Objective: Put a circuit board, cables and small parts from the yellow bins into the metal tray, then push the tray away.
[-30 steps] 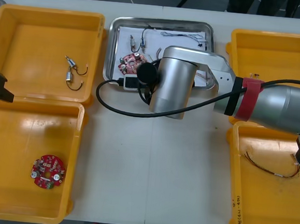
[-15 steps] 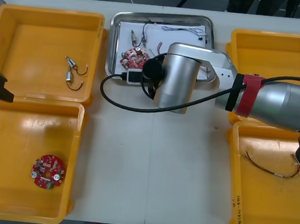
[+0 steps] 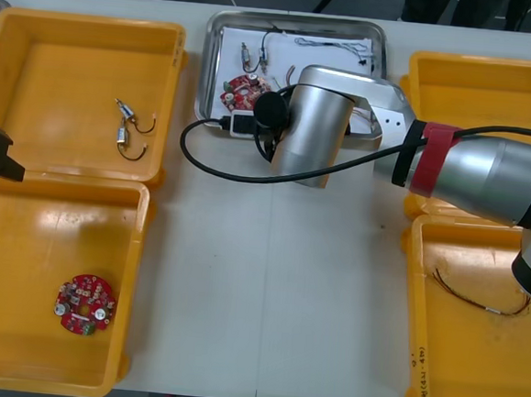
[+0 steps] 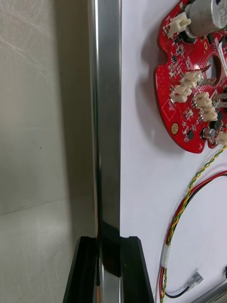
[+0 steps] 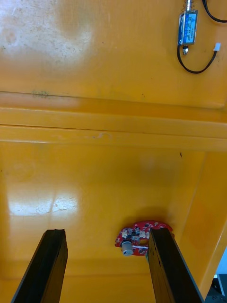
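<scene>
**While my right gripper (image 4: pixel 109 242) pinches the metal tray (image 3: pixel 207 70), my left gripper (image 5: pixel 108 234) hangs spread over a bin**

As my right arm reaches in from the right in the front view, its wrist covers the tray's near edge. The tray sits at the far side of the table (image 3: pixel 259 281), between the far left bin (image 3: pixel 55 72) and the far right bin (image 3: pixel 481 87). On its white inside a red circuit board (image 3: pixel 243 93) lies toward the near left corner, with a small metal part (image 3: pixel 250 57) beyond it and a thin cable (image 3: pixel 331 45) along the far side. The far left bin holds two small metal parts (image 3: pixel 128 131) with black wires; the near left bin (image 3: pixel 22 253) holds the other circuit board (image 3: pixel 83 303); the near right bin (image 3: pixel 472 380) holds a second thin cable (image 3: pixel 478 304). My left gripper shows as a black block at the left edge, over the wall between the two left bins.

From my right wrist, my two black fingers are closed on the tray's shiny rim, one outside over the table and one inside over the white. The circuit board lies inside, apart from them; a red and yellow cable (image 4: pixel 189 199) runs from the board's edge to a small connector near the inner finger.

From my left wrist, my fingers stand wide apart above the near left bin's floor. The other circuit board lies just beside one fingertip; past the bin wall, a small metal part with a black wire rests in the far left bin.
</scene>
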`<state>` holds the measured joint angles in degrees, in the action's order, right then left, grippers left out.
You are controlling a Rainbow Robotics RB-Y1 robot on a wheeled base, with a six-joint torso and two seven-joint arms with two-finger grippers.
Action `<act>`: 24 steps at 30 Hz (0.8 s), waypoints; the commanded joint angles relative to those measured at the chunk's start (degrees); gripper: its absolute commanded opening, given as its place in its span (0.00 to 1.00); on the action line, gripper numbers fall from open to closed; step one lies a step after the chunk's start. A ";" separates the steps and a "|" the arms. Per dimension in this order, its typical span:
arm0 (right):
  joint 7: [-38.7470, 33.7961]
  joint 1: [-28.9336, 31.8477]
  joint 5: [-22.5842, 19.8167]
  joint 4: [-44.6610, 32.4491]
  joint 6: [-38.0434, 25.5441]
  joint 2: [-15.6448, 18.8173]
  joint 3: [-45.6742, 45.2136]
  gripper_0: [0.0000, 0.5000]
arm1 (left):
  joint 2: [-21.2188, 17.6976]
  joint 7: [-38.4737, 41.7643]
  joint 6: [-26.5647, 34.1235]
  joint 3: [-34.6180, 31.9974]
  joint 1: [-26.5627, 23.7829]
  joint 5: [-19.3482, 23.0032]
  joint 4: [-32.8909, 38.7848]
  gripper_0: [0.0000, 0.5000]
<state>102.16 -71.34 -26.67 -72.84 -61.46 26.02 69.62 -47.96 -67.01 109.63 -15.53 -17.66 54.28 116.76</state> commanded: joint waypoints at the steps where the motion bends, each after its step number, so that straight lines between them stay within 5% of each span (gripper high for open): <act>1: 1.37 -3.02 0.57 0.07 0.46 -1.23 -1.15 0.76 | -2.66 -4.80 0.37 -1.79 0.78 0.12 1.63 1.00; 2: 1.29 -3.02 0.48 0.16 0.37 -1.32 -1.33 0.97 | -2.66 -4.80 0.37 -1.79 0.78 0.12 1.63 1.00; 3: 1.29 -3.02 0.39 0.07 0.28 -1.32 -1.42 1.00 | -2.66 -4.80 0.37 -1.79 0.78 0.12 1.63 1.00; 16: 1.20 -2.58 -6.46 -5.38 -9.30 -1.32 -6.69 1.00 | -2.66 -4.80 0.37 -1.79 0.78 0.12 1.63 1.00; 24: -0.74 3.58 -10.15 -14.96 -22.39 -1.50 -17.94 1.00 | -2.66 -4.80 0.37 -1.79 0.78 0.12 1.63 1.00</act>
<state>102.14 -69.69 -36.32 -83.01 -80.69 25.46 58.11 -47.97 -67.01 109.63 -15.53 -17.65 54.28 116.76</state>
